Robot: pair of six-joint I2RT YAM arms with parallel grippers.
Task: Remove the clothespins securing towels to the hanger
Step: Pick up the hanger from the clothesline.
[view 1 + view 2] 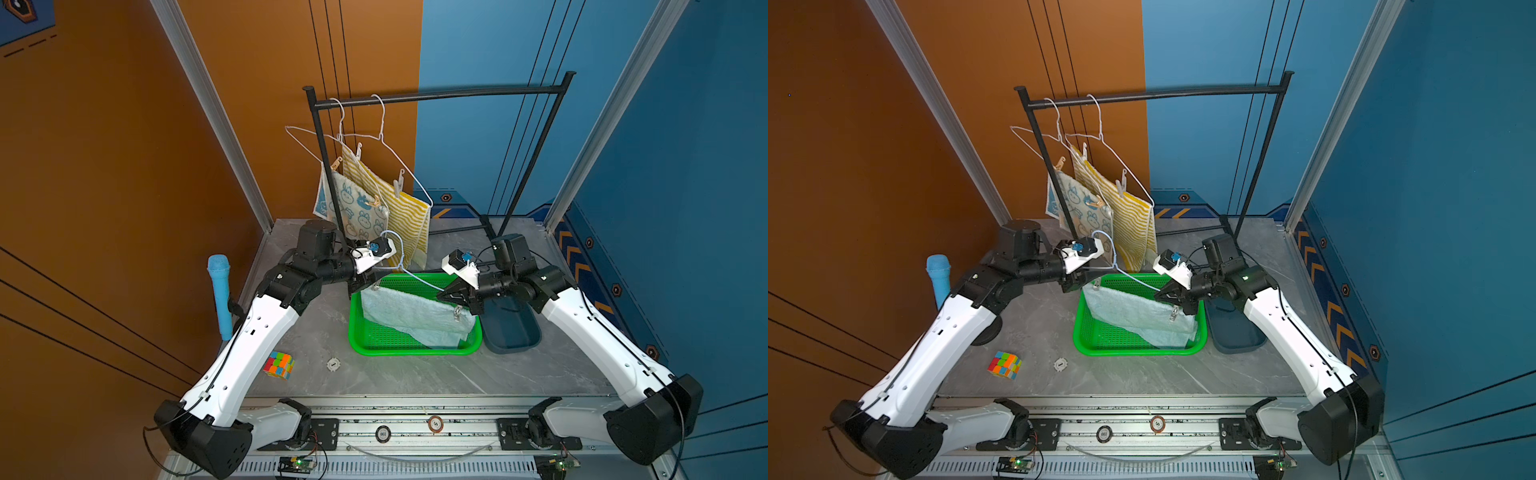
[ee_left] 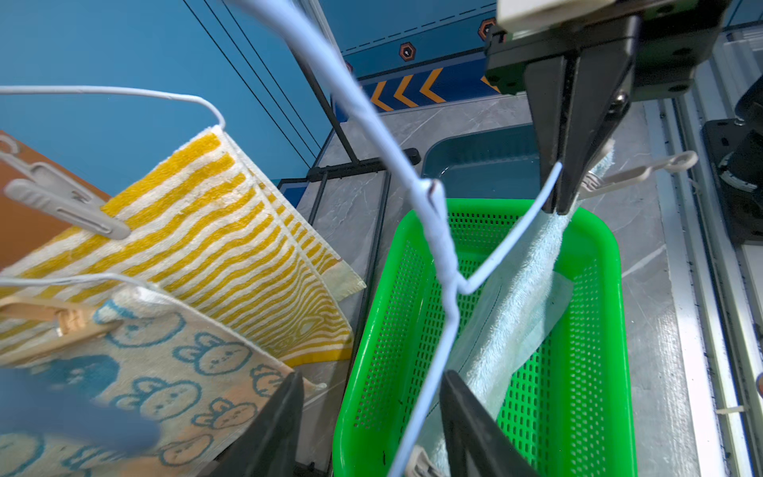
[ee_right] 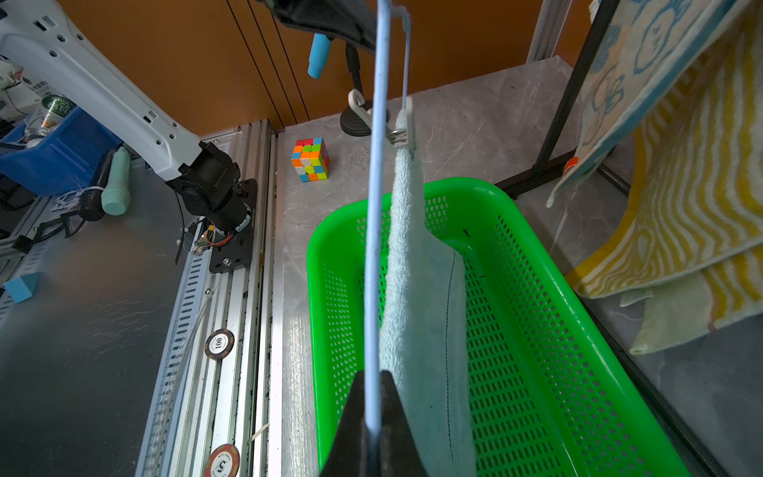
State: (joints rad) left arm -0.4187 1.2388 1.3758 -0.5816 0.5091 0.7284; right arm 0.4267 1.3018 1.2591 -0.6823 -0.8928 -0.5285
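Observation:
My right gripper (image 1: 441, 296) (image 3: 373, 373) is shut on the wire of a light blue hanger (image 1: 419, 280) (image 3: 377, 165), held over the green basket (image 1: 361, 340). A pale blue-green towel (image 1: 415, 316) (image 3: 421, 289) hangs from it into the basket, pinned by a clothespin (image 1: 457, 313) near my right gripper and another clothespin (image 1: 376, 286) (image 3: 398, 124) at the far end. My left gripper (image 1: 368, 284) (image 2: 371, 376) is open, its jaws on either side of the hanger wire (image 2: 437, 231) by that far clothespin (image 2: 419, 464).
A black rack (image 1: 436, 96) at the back carries white hangers with a yellow striped towel (image 1: 399, 208) and a bunny towel (image 1: 357, 208), each pinned by clothespins (image 1: 398, 183). A dark blue tray (image 1: 513, 332) sits right of the basket. A colour cube (image 1: 279, 365) and a blue microphone (image 1: 220, 291) stand left.

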